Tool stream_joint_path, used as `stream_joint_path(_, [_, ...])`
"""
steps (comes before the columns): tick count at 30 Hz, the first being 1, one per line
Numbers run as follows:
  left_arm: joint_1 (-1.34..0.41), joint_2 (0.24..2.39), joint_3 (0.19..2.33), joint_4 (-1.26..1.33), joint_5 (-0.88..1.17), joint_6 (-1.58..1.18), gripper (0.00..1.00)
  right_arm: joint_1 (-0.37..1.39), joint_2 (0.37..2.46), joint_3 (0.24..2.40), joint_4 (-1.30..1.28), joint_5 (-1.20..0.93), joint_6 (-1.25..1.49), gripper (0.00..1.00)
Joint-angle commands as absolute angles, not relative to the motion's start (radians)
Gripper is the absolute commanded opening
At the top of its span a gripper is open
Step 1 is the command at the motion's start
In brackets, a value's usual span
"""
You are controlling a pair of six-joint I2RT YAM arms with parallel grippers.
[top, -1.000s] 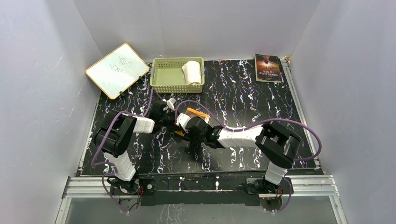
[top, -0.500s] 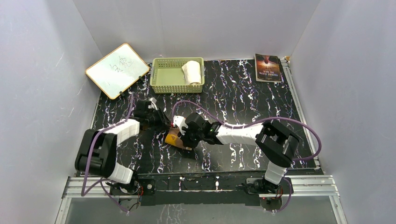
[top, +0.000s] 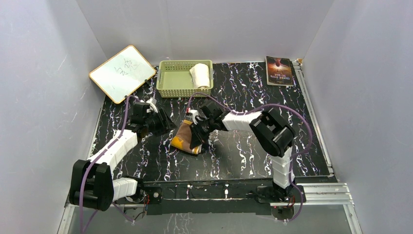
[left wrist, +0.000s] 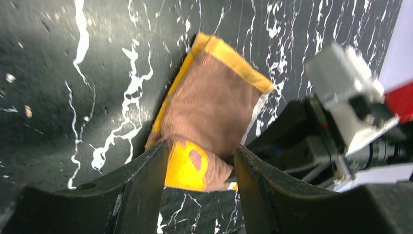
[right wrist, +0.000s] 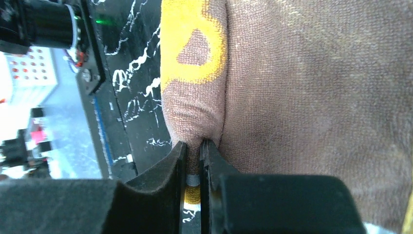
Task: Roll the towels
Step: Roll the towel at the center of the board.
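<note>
My right gripper (right wrist: 194, 151) is pressed together on a fold of the brown towel (right wrist: 302, 97). This towel lies on the black marbled table (top: 253, 102), near its middle. My left gripper (left wrist: 200, 148) has its jaws apart and holds nothing, just beside the towel's yellow-orange end. The white towel (top: 200, 74) sits rolled in the green basket (top: 170, 85) at the far side.

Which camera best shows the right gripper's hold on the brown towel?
Right wrist: the right gripper is shut on a fold of the brown towel, close up. From the top the towel is small and the gripper hides the pinch. The left wrist shows the towel's face, not the pinch.
</note>
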State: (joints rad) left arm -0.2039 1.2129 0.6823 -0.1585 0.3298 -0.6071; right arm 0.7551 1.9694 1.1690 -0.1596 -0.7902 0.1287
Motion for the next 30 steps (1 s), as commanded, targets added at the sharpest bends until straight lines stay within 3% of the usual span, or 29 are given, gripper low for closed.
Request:
stream_joint_path(1, [-0.2,1.191,0.603,-0.094,0.453,-0.671,0.51,0.707,2.075,1.242,-0.204,-0.932,0.206,0.05])
stream_joint_path(4, [-0.2,1.189,0.565,-0.017,0.521,-0.713,0.47,0.675,2.147,1.255,-0.207,-0.981,0.256,0.0])
stream_joint_path(13, [-0.199,1.227,0.543,0.055,0.607,-0.734,0.36,0.645,2.3,1.252,-0.229,-0.963,0.339,0.03])
stream_joint_path(27, [-0.201,1.491,0.462,0.32,0.619,-0.76,0.26,0.643,2.309,1.238,-0.243,-0.907,0.327,0.05])
stream_joint_path(30, [-0.201,1.531,0.457,0.329,0.589,-0.739,0.24,0.644,2.301,1.238,-0.261,-0.884,0.312,0.09])
